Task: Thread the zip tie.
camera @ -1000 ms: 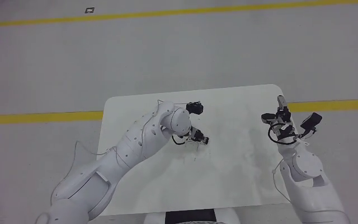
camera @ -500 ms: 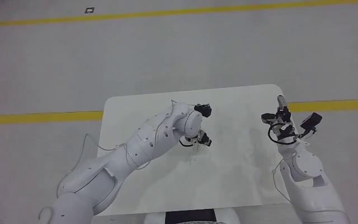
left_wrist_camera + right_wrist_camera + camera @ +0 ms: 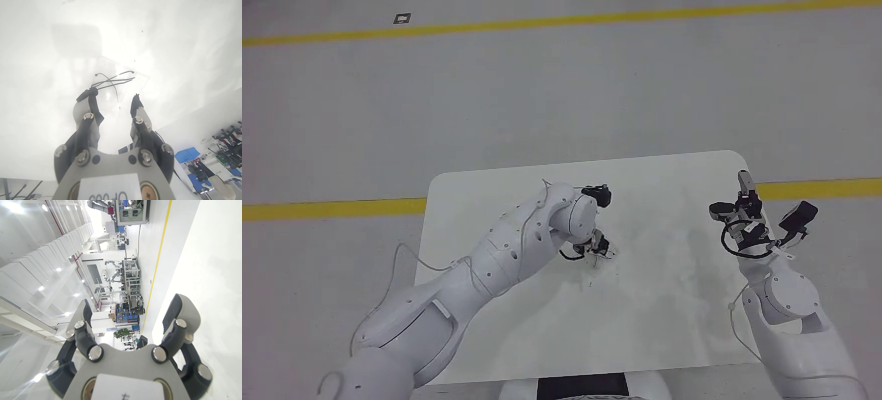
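Observation:
Several thin black zip ties lie fanned out on the white table, partly over a clear plastic bag. My left gripper hangs open just over them, its fingers wrapped in dark tape. The ties' bunched ends meet one fingertip; the other fingertip stands apart from them. From above, the left gripper is near the table's middle. My right gripper is open and holds nothing; it sits at the table's right edge, pointing out over the floor.
A few small dark specks dot the table beyond the ties. A yellow floor line runs behind the table. Bare tabletop lies between the two arms.
The left wrist swung slightly right and then back left over the ties, partly closing. The right arm has not moved.

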{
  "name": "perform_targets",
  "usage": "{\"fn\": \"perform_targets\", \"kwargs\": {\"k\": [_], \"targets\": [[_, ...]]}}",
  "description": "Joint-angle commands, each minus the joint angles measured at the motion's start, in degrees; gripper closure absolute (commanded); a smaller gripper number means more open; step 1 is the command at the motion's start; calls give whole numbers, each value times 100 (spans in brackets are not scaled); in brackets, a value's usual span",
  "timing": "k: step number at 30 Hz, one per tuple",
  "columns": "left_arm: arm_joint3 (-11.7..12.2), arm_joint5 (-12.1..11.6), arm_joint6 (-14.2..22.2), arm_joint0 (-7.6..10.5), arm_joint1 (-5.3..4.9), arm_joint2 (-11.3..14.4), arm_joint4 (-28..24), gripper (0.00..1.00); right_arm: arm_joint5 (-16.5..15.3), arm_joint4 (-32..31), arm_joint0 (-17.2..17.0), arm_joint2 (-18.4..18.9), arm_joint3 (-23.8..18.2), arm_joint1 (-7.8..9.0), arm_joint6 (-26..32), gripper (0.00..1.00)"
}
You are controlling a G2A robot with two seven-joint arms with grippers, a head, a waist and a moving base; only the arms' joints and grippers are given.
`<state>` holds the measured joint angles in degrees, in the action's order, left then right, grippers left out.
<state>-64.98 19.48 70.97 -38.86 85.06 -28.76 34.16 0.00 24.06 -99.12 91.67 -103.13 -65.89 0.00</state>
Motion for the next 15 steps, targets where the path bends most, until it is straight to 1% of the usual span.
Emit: {"fn": "perform_targets", "kwargs": {"k": [1, 6, 10, 15], "targets": [[54, 0, -17, -5, 36, 20, -2, 66, 0, 0, 0, 0, 0, 0, 0, 0], [242, 0, -40, 13, 134, 107, -40, 69, 0, 0, 0, 0, 0, 0, 0, 0], [443, 0, -56, 60, 230, 222, -55, 72, 0, 0, 0, 0, 0, 0, 0, 0], [648, 0, -46, 119, 325, 354, -67, 73, 0, 0, 0, 0, 0, 0, 0, 0]]}}
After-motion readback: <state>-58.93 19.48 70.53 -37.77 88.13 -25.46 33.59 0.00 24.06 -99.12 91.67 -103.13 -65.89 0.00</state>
